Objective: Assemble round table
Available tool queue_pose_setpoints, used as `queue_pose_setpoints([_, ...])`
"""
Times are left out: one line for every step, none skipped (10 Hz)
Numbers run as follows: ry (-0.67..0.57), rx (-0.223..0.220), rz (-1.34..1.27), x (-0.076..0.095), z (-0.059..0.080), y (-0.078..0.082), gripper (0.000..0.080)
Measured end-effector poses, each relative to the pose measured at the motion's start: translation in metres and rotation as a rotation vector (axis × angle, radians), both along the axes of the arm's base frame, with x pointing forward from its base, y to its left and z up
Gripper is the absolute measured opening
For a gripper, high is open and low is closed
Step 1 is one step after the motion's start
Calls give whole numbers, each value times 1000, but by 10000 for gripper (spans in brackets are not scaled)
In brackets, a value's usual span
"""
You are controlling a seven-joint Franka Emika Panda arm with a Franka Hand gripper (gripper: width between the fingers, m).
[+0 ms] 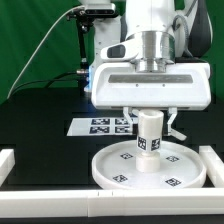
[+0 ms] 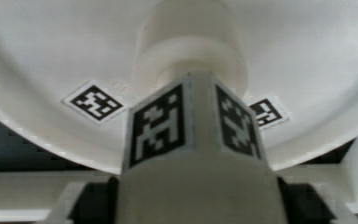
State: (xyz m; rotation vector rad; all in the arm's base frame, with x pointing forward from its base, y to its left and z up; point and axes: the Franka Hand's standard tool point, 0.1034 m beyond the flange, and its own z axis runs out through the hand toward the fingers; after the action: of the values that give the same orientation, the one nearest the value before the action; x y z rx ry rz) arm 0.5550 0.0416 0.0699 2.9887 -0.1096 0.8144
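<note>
The round table's large rimmed white disc [image 1: 120,168] lies flat on the black table near the front, with several square tags on its face. The short thick tagged cylinder leg [image 1: 149,138] stands upright on the disc's middle. My gripper [image 1: 149,113] comes down at a tilt from above and is shut on the leg's upper end. In the wrist view the leg [image 2: 190,125] runs down to the disc [image 2: 51,70], and dark finger pads [image 2: 101,196] press on both of its sides.
The marker board [image 1: 103,126] lies behind the disc at the exterior view's left. White border rails [image 1: 14,162] run along both sides [image 1: 213,162] and the front [image 1: 60,207] of the work area. A green backdrop stands behind.
</note>
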Motion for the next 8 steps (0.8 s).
queue_pose_setpoints([1, 0, 0, 0, 0, 0, 406])
queue_pose_setpoints([6, 1, 0, 0, 0, 0, 406])
queue_pose_setpoints([19, 2, 1, -2, -2, 0, 477])
queue_pose_setpoints([19, 1, 2, -2, -2, 0, 477])
queue_pose_setpoints([31, 4, 3, -3, -3, 1, 616])
queue_pose_setpoints([63, 17, 4, -5, 2, 3, 640])
queue_pose_setpoints([100, 33, 3, -6, 8, 5, 640])
queue_pose_setpoints([106, 42, 3, -4, 15, 7, 648])
